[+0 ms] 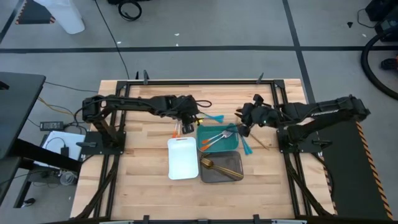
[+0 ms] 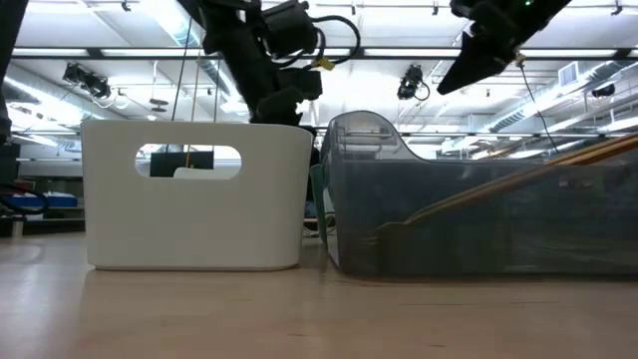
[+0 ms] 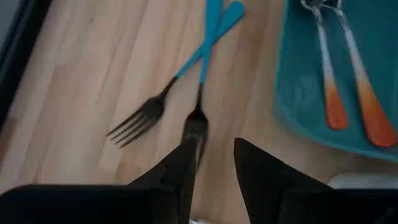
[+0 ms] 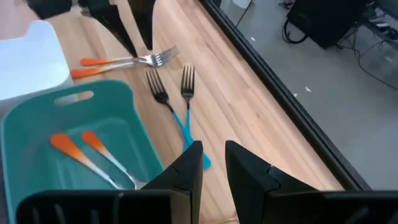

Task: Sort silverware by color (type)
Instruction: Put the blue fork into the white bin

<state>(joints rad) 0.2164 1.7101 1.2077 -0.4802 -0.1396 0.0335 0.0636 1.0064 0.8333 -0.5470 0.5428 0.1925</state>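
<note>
The left gripper [image 3: 211, 165] hangs with its fingers parted and empty, just over the head of a blue-handled fork [image 3: 200, 93]. The fork's long axis runs straight away from the gripper, alongside the teal tray [image 3: 292, 93]. The right gripper [image 4: 212, 158] is farther away; it is partly open.

Orange-handled forks [image 3: 348, 93], heads cut off

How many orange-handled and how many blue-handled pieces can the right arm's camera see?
Orange-handled pieces: 4 (2 in the teal tray, 2 on the table)
Blue-handled forks: 2 (both on the table)
Total: 6
</note>
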